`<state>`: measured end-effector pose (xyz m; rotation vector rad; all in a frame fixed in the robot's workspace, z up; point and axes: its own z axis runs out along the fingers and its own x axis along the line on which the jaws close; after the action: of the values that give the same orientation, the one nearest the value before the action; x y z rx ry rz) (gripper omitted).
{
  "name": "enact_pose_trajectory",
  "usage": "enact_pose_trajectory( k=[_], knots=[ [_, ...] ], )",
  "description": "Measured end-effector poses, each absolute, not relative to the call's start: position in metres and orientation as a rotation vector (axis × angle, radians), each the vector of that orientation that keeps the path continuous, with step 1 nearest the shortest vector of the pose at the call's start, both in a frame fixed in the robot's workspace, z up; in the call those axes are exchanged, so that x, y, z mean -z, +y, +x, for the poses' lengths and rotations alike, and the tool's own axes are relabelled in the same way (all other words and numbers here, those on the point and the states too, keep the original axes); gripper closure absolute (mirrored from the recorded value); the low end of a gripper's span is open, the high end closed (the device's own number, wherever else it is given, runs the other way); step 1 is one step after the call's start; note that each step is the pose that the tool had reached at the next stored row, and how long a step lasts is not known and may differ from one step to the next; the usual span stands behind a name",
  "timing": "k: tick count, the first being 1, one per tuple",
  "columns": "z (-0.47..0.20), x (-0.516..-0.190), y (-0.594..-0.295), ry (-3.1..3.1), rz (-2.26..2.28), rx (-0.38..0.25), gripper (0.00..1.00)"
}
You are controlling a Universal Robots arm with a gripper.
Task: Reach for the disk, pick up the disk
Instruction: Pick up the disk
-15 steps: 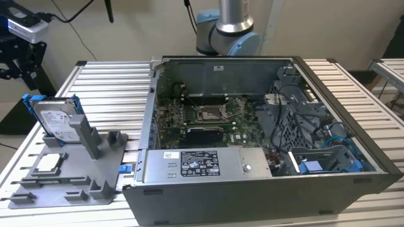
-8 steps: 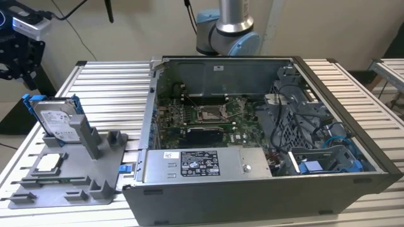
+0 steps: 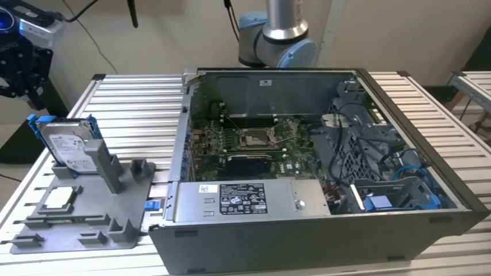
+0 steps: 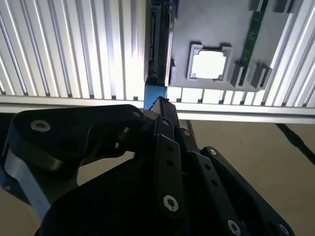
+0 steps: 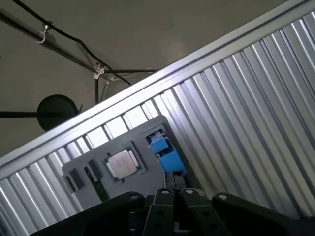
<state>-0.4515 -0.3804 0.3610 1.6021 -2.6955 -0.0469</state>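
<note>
The disk (image 3: 68, 145) is a silver-grey drive with a white label, clipped in a blue frame. It stands on edge in a slot of the grey holder (image 3: 92, 227) at the exterior view's left. My black gripper (image 3: 23, 95) hangs above and behind it, past the table's far left corner, apart from it. In the second wrist view the disk (image 4: 158, 44) shows edge-on beyond the fingertips of the gripper (image 4: 161, 104). In the first wrist view its blue frame (image 5: 165, 151) lies just beyond the gripper (image 5: 175, 191). The fingers meet with nothing between them.
A small square silver chip (image 3: 61, 198) lies in the holder beside the disk, seen too as the chip (image 4: 209, 64) and the chip (image 5: 123, 163). An open computer case (image 3: 307, 172) fills the middle of the ribbed metal table (image 3: 130, 98). The arm's base (image 3: 276, 40) stands behind the case.
</note>
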Motion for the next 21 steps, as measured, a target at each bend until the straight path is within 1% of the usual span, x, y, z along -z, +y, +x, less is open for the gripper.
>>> enact_pose_trajectory(
  k=[11, 21],
  knots=[
    [-0.4515, -0.3605, -0.3804, -2.569, 1.787, 0.024, 1.00],
    [-0.4517, -0.3600, -0.3796, -2.464, 1.932, 0.018, 1.00]
  ],
)
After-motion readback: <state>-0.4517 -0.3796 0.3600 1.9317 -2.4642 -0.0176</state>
